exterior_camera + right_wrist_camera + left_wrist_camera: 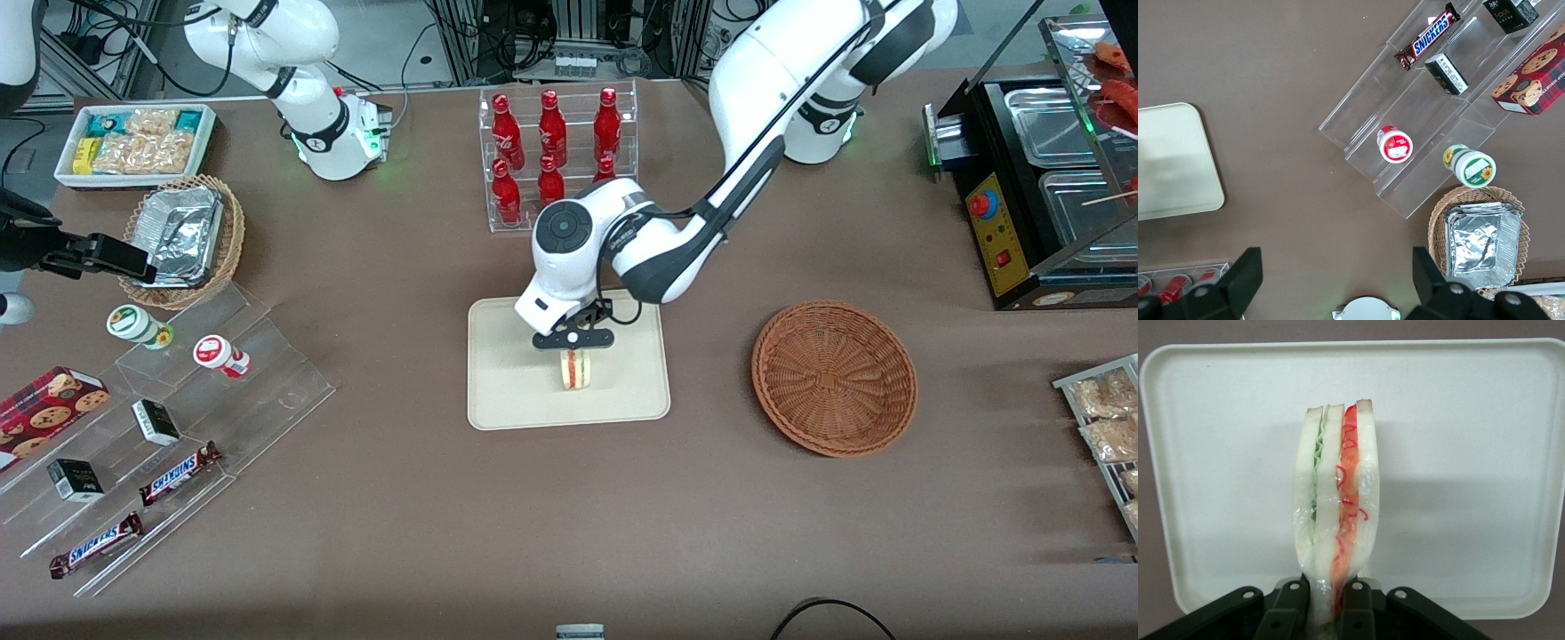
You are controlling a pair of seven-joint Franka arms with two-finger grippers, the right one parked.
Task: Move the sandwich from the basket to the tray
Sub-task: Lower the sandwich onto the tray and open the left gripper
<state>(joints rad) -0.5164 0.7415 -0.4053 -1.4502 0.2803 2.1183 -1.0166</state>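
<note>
We see a brown worktop crowded with snack displays. Toward the parked arm's end stands a clear stepped rack holding Snickers bars, small dark boxes and two round cups, with a tan wicker basket of foil trays farther from the front camera. In the middle lies the cream tray, and farther back stands a clear rack of red cola bottles. Over the tray we find the left arm's claw, pointing down and clamped on the sandwich. In the wrist view its fingers pinch the wrapped wedge from both sides, red and green filling layers showing along the edge, tray surface beneath it. We cannot tell whether the sandwich touches the tray. Toward the working arm's end sits the reddish-brown woven basket, well apart from the tray.
</note>
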